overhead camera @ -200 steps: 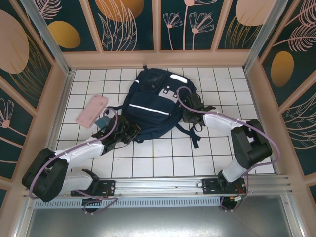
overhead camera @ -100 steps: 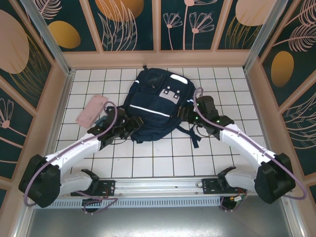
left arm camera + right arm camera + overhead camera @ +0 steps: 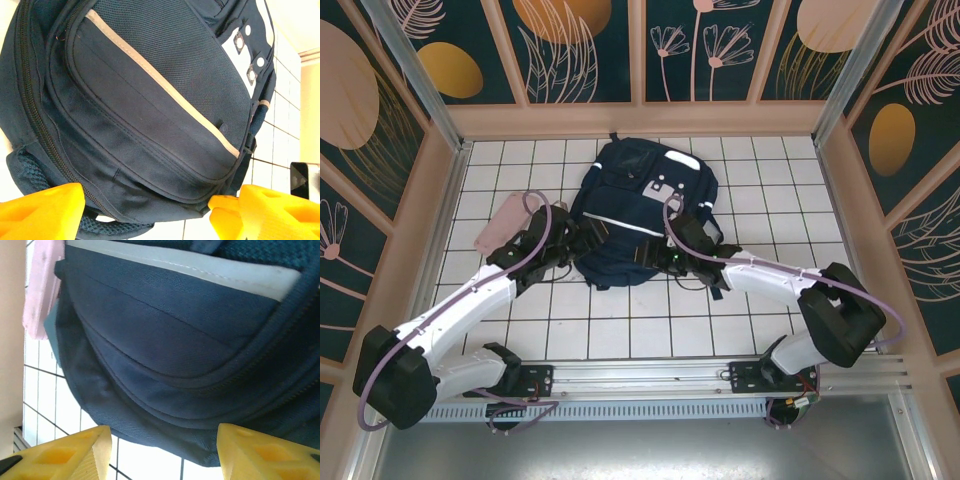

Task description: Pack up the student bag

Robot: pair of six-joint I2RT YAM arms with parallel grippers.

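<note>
Left pincer released, jaws wide at the student bag's near-left edge. Right pincer released too, at its near-right edge, grasping nothing. Bag lies flat mid-surface, zips look shut. Pink pouch lies beside it, unpacked. Likely step: opening the bag. Next: 1 pincer pins fabric, the other takes a zip pull.

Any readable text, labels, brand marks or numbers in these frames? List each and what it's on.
None to read. The student bag bears a plain white stripe and a white patch with metal snaps, no lettering. The pink pouch shows no print. The wall panels carry plant patterns, no words.
</note>
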